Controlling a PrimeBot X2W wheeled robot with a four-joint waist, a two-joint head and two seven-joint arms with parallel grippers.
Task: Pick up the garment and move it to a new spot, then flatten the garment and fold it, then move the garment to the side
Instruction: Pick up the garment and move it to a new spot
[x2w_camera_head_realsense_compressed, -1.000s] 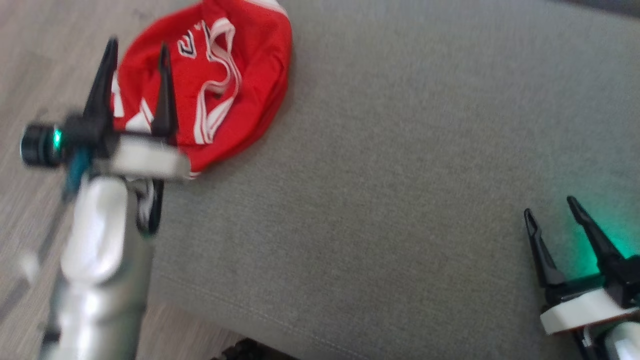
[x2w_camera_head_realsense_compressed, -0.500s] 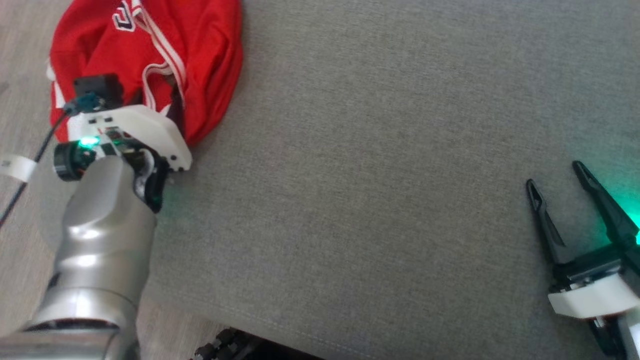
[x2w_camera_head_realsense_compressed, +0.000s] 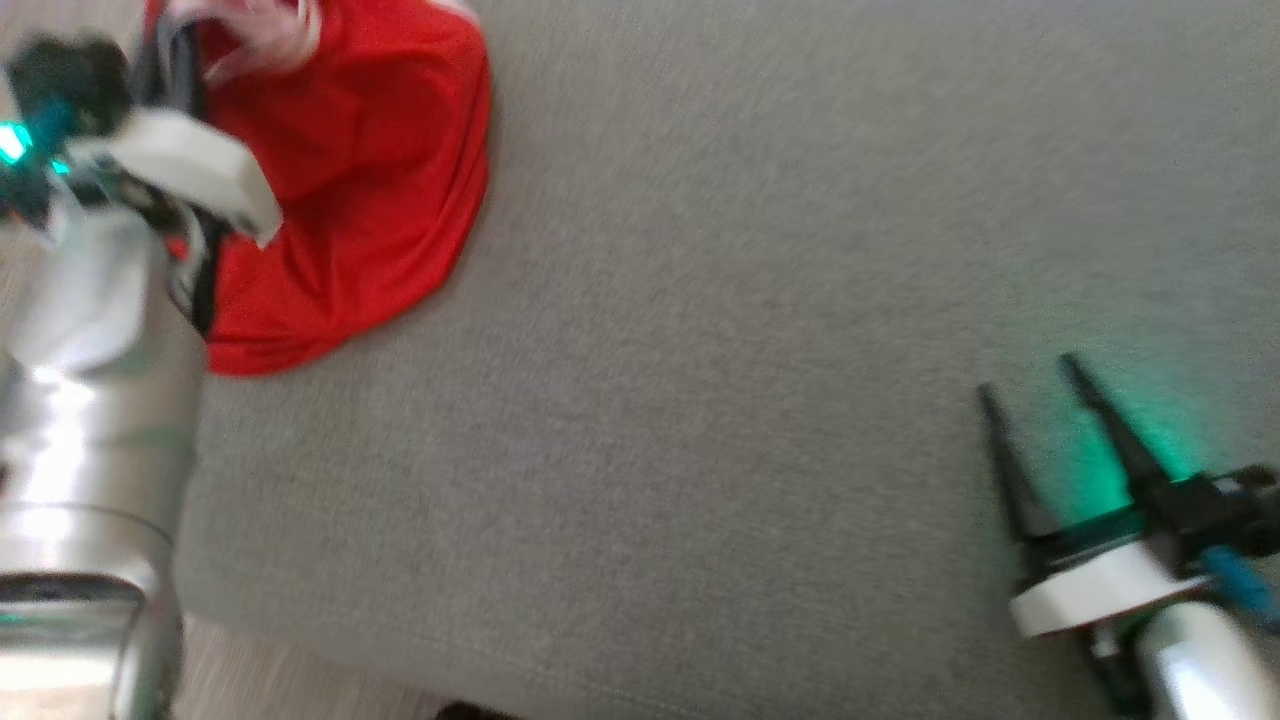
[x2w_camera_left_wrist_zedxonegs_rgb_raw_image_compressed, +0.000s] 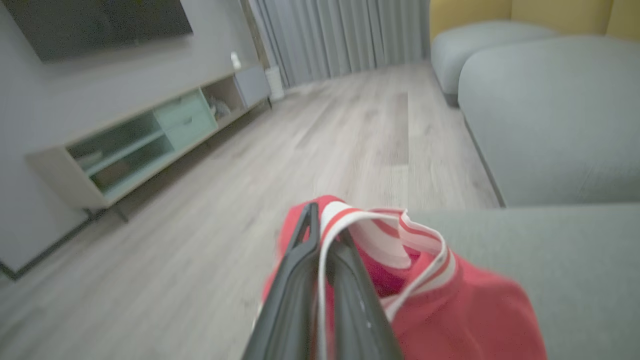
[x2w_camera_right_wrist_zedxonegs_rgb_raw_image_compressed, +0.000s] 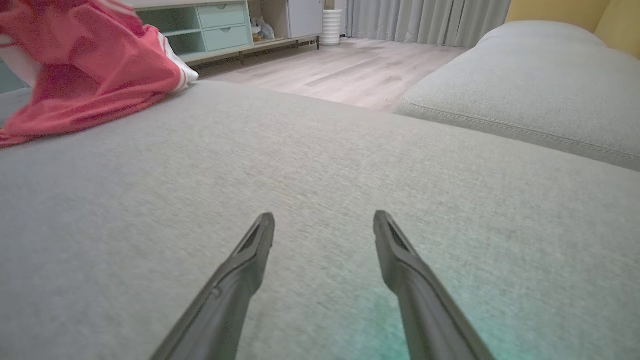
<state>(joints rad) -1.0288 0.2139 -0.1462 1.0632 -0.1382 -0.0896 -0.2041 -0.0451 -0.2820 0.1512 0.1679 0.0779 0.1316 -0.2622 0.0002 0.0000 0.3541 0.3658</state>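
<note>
"Two grippers are showing over the grey sofa seat (x2w_camera_head_realsense_compressed: 750, 350). What is the left gripper (x2w_camera_left_wrist_zedxonegs_rgb_raw_image_compressed: 325, 235) doing?"

"Its fingers are pressing almost fully together on the white-striped trim (x2w_camera_left_wrist_zedxonegs_rgb_raw_image_compressed: 382, 242) of the red jersey (x2w_camera_head_realsense_compressed: 370, 180). In the left wrist view the trim is looping out from between the two dark fingers."

"Where is the jersey lying?"

"It is bunching in a heap at the upper left of the head view. Its lower folds are resting on the seat near the edge, and its upper part is rising toward the left gripper. That corner is blurring, so I cannot tell whether any cloth is hanging off the seat."

"And the right gripper (x2w_camera_head_realsense_compressed: 1030, 378)?"

"It is sitting at the lower right of the head view, well apart from the jersey. Its fingers are spreading wide and gripping nothing. A green glow is falling on the fabric beside it."

"What is lying behind?"

"In the wrist views a wooden floor (x2w_camera_left_wrist_zedxonegs_rgb_raw_image_compressed: 300, 140) is running toward a low cabinet (x2w_camera_left_wrist_zedxonegs_rgb_raw_image_compressed: 140, 145) and grey curtains (x2w_camera_left_wrist_zedxonegs_rgb_raw_image_compressed: 340, 35)."
</note>
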